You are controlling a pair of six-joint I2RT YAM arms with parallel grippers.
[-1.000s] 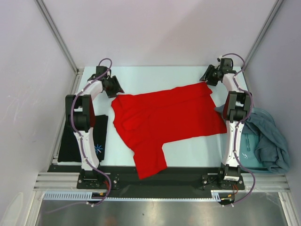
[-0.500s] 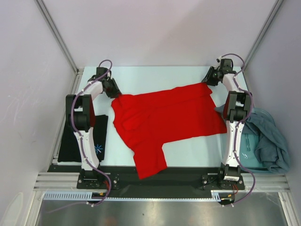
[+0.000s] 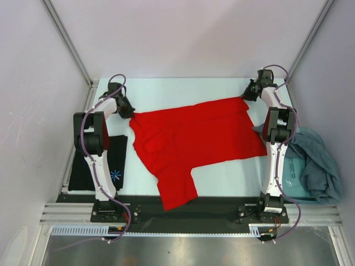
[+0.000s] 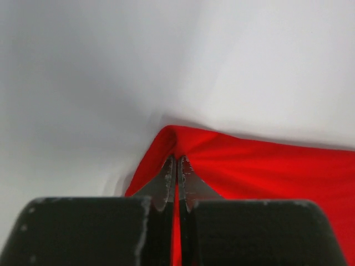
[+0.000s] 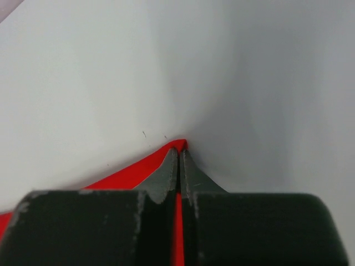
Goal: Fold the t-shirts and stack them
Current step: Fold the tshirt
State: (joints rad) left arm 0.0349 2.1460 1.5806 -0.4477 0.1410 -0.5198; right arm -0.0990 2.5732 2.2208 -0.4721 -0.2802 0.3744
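Observation:
A bright red t-shirt (image 3: pixel 194 138) lies spread across the middle of the white table. My left gripper (image 3: pixel 131 113) is shut on its far left corner, and red cloth (image 4: pixel 244 166) shows pinched between the jaws (image 4: pixel 177 160) in the left wrist view. My right gripper (image 3: pixel 243 98) is shut on the far right corner, where red cloth (image 5: pixel 133 169) runs up into the closed jaws (image 5: pixel 178 151). A folded black t-shirt (image 3: pixel 100 163) with a blue-white starburst print lies at the left, beside the left arm. Teal-grey t-shirts (image 3: pixel 316 166) sit heaped at the right.
Metal frame posts (image 3: pixel 66 39) and pale walls enclose the table on the left, back and right. The arms' bases (image 3: pixel 111 210) stand on a black rail along the near edge. The teal-grey heap rests by a light blue tray (image 3: pixel 291 180) at the right edge.
Both grippers have closed on the red t-shirt's far corners. The left one has pulled its corner outward to the left, stretching the far edge straighter.

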